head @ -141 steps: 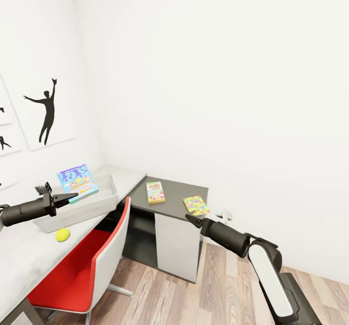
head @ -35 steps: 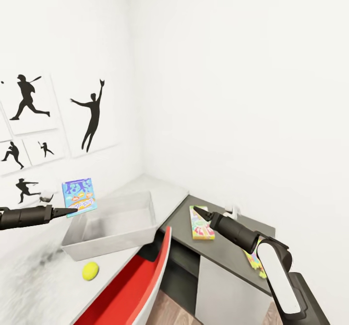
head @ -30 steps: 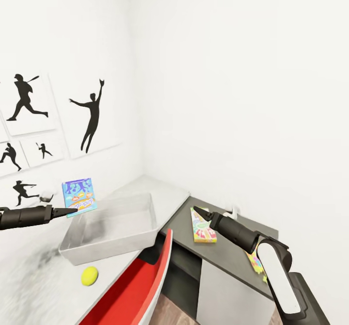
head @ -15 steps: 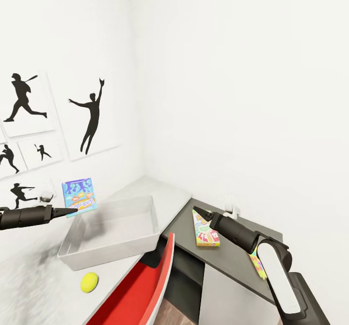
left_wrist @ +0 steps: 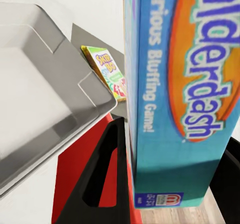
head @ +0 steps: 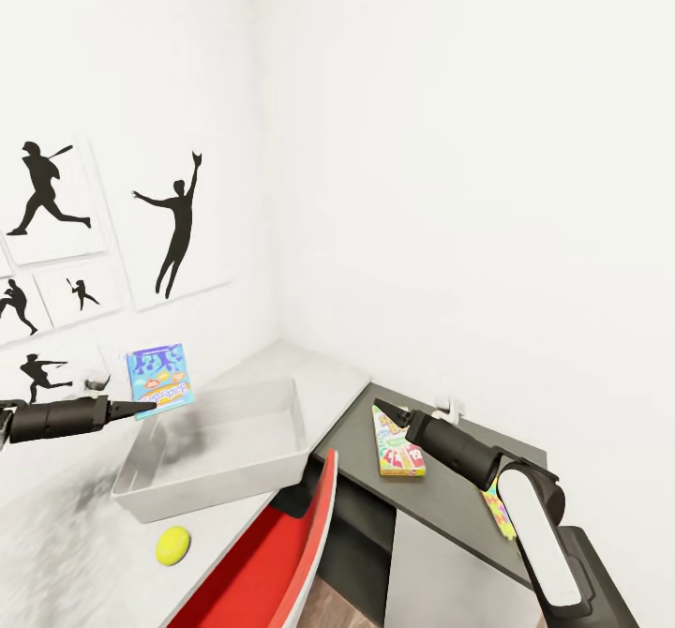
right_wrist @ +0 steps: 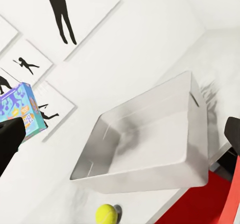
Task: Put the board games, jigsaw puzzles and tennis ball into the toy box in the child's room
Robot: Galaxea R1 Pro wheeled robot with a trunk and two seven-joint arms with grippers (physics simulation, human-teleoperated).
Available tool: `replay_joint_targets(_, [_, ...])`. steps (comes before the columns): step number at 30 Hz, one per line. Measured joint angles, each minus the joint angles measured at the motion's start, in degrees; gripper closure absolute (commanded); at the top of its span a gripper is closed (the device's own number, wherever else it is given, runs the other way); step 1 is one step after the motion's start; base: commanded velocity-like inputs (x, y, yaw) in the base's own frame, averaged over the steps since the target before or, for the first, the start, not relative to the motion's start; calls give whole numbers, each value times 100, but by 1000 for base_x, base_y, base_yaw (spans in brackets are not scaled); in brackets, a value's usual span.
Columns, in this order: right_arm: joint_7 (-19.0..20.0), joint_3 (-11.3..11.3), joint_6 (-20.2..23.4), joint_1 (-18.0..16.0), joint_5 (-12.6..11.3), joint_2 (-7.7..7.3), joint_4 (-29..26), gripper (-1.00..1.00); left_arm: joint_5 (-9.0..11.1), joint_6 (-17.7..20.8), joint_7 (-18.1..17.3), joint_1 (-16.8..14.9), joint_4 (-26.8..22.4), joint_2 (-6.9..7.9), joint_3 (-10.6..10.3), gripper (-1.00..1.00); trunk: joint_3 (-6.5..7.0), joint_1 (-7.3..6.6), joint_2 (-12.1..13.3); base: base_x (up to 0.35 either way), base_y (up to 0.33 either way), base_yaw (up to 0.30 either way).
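- The tennis ball (head: 172,545) lies on the table (head: 66,525), just in front of the toy box (head: 217,450), waiting its turn.
- The left gripper (head: 141,409) pinches the blue board game (head: 159,377) upright, beside the toy box, not yet over it.
- The right gripper (head: 386,418) hangs over the green-edged board game (head: 397,442); how wide it gapes, nobody can tell.

table (head: 281,366) (pale) carries toy box (head: 225,441), tennis ball (head: 172,545); separate dark grey top carries green-edged board game (head: 397,441)

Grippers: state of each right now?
Left gripper: shut on the blue board game, beside the toy box.
Right gripper: cannot tell, nothing visibly held.
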Motion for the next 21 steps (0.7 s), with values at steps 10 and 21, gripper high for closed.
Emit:
replay_joint_targets(10, [1, 5, 14, 0, 6, 3, 0, -100, -260, 850, 2188, -142, -9, -555, -102, 100, 0, 0, 0, 0, 0, 0])
replay_joint_targets(21, [2, 5, 18, 0, 14, -2, 0, -100, -567, 1115, 4072, -499, 56, -944, -240, 100, 0, 0, 0, 0, 0, 0])
